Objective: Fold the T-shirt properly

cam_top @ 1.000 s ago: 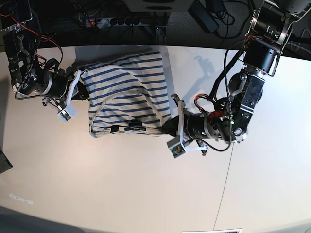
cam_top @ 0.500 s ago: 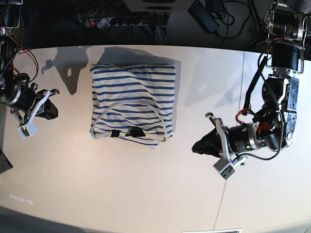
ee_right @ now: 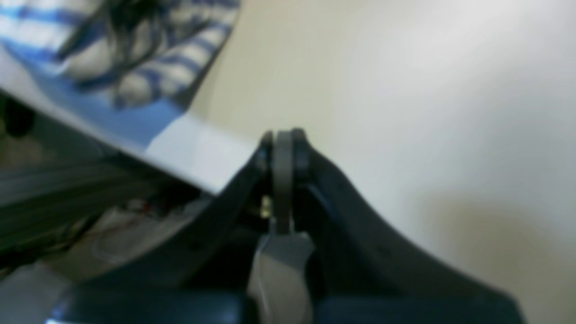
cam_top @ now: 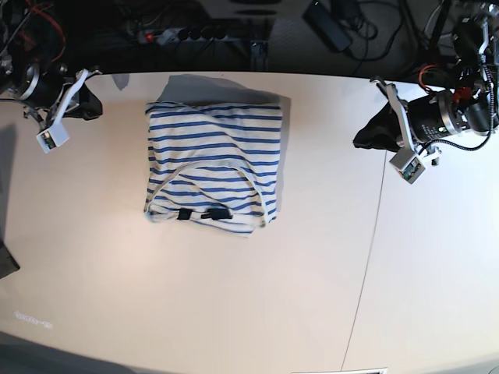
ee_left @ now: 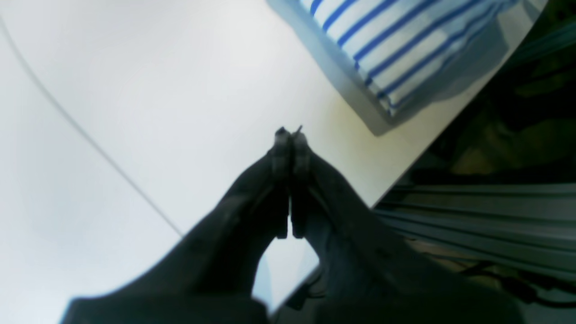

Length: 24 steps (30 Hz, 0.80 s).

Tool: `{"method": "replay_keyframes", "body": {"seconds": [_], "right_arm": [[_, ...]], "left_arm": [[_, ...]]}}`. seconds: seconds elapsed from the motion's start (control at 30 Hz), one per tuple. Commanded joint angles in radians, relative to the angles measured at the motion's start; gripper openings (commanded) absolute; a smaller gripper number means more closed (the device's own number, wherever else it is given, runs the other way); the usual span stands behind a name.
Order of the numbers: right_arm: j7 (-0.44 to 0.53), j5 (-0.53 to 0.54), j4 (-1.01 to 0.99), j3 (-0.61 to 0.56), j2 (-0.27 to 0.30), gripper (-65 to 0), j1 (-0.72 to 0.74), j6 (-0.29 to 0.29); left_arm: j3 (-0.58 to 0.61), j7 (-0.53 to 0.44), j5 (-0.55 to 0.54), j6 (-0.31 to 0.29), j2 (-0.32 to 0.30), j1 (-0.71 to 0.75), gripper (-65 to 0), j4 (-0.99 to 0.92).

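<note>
1. The striped T-shirt (cam_top: 214, 167) lies as a folded rectangle at ten o'clock on the surface (cam_top: 234, 312), released.
2. Left gripper (cam_top: 366, 134), jaws clenched empty, has withdrawn to two o'clock.
3. Right gripper (cam_top: 92, 103), likewise clenched empty, has retreated to ten o'clock; folding looks finished.

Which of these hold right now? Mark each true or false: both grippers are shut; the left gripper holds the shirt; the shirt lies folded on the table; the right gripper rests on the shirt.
1. Both grippers are shut. True: the left gripper and the right gripper have their jaws together.
2. The left gripper holds the shirt. False: it is empty, apart from the shirt.
3. The shirt lies folded on the table. True.
4. The right gripper rests on the shirt. False: it is off to the side.
</note>
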Motion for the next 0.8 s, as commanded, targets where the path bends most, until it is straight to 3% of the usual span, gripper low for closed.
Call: {"method": "replay_keyframes", "body": {"seconds": [0.0,0.2,0.33,0.47,0.57,0.67,0.77], "right_arm": [[0.011,0.013,0.031,0.012,0.018,-65.0,-0.037,0.049],[0.011,0.017,0.099,0.012,-0.027,-65.0,-0.229,0.049],[0.013,0.014,0.098,0.011,-0.051,-65.0,-0.335,0.049],[0.022,0.004,0.054,0.0,-0.076,-65.0,-0.407,0.048],[0.055,-0.023,-0.059,-0.037,-0.087,-65.0,-0.412,0.046],[0.166,-0.09,-0.244,-0.114,-0.087,-65.0,-0.393,0.044],[0.22,-0.153,-0.484,-0.224,-0.087,-65.0,-0.304,0.032]], "left_arm": [[-0.021,-0.011,-0.016,-0.002,-0.013,0.034,-65.0,0.02],[-0.116,-0.018,-0.016,-0.002,-0.008,0.239,-65.0,0.055],[-0.152,-0.021,-0.006,-0.002,0.031,0.362,-65.0,0.058],[-0.15,-0.136,0.13,-0.002,0.087,0.456,-65.0,-0.007],[-0.15,-0.281,0.256,-0.002,0.133,0.46,-65.0,-0.171],[-0.148,-0.391,0.334,-0.002,0.162,0.397,-65.0,-0.431],[-0.128,-0.413,0.382,-0.002,0.165,0.265,-65.0,-0.739]]}}
